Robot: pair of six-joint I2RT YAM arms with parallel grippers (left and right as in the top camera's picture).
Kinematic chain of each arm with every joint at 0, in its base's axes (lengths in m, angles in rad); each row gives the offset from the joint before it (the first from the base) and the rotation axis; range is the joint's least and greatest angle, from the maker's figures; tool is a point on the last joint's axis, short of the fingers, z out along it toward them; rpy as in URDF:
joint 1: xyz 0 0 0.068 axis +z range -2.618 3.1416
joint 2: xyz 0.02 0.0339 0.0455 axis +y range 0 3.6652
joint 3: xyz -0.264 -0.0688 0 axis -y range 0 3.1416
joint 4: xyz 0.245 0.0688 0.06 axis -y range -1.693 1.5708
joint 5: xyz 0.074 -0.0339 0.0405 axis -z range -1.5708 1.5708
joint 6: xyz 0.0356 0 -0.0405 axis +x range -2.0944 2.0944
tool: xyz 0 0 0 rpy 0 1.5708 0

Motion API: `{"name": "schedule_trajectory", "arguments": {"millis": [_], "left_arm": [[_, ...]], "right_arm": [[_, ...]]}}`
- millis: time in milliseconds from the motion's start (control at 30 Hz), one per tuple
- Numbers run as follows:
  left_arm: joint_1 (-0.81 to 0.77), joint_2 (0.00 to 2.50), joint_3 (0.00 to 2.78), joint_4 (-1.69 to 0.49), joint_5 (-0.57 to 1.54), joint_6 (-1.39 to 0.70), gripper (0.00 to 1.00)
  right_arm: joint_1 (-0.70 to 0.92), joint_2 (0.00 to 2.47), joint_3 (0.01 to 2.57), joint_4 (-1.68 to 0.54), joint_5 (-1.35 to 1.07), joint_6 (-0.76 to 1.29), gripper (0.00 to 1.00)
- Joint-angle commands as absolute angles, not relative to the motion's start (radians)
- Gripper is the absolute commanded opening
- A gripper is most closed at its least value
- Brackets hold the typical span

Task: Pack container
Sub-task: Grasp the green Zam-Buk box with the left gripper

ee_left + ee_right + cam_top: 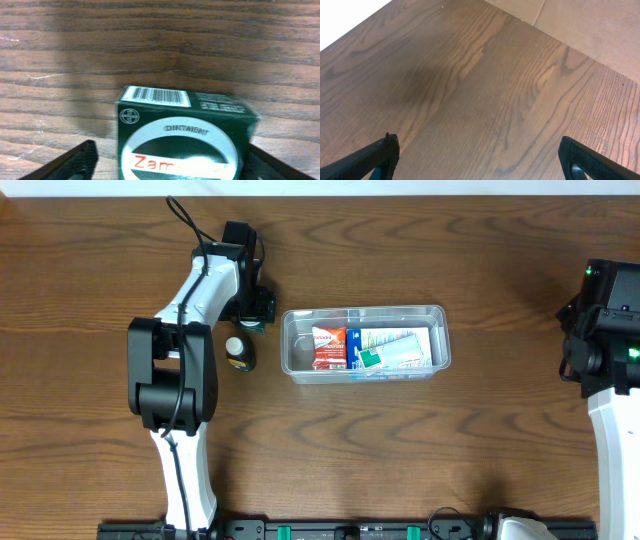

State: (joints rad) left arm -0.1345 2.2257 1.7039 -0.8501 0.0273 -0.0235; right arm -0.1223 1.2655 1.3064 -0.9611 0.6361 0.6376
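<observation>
The clear plastic container (438, 320) lies at the table's middle and holds a red packet (328, 346) and white, blue and green boxes (392, 350). A dark green ointment box (185, 130) lies just left of the container; in the overhead view (250, 326) it peeks out under my left gripper. My left gripper (167, 165) is open and straddles this box, with a gap at its left finger. My right gripper (480, 155) is open and empty over bare wood at the far right.
A small dark bottle with a cream cap (238, 352) stands left of the container, just in front of the ointment box. My right arm (605, 320) is near the table's right edge. A pale floor shows beyond the table edge in the right wrist view.
</observation>
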Motion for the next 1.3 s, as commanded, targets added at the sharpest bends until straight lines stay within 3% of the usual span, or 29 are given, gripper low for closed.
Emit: {"name": "schedule_trajectory", "arguments": {"millis": [0,467,1267], "left_arm": [[-0.137,2.248,1.705,-0.847,0.033,-0.028,0.82],[-0.136,2.244,1.71,-0.863,0.033,-0.032,0.73],[-0.136,2.093,1.751,-0.898,0.032,0.049,0.74]], "right_arm": [[-0.13,1.268,1.309,-0.962,0.646,0.623,0.99],[-0.13,1.268,1.309,-0.962,0.646,0.623,0.99],[-0.13,1.268,1.309,-0.962,0.646,0.623,0.99]]}}
